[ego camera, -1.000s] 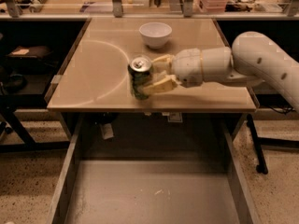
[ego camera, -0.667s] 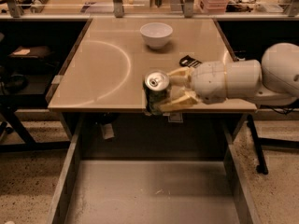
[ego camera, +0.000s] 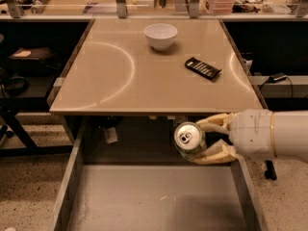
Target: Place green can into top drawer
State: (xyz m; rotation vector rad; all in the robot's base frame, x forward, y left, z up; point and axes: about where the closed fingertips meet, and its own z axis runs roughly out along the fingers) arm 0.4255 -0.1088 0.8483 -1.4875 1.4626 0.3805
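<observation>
The tool pinches the green can between its two fingers, gripping its sides so the silver top stays uncovered. The can hangs just past the desk edge beyond the tool, over the open top drawer below, apparently ready for lowering.

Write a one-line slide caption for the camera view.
The gripper, fingers shut on the green can, holds it just past the table front edge, over the open top drawer.
</observation>
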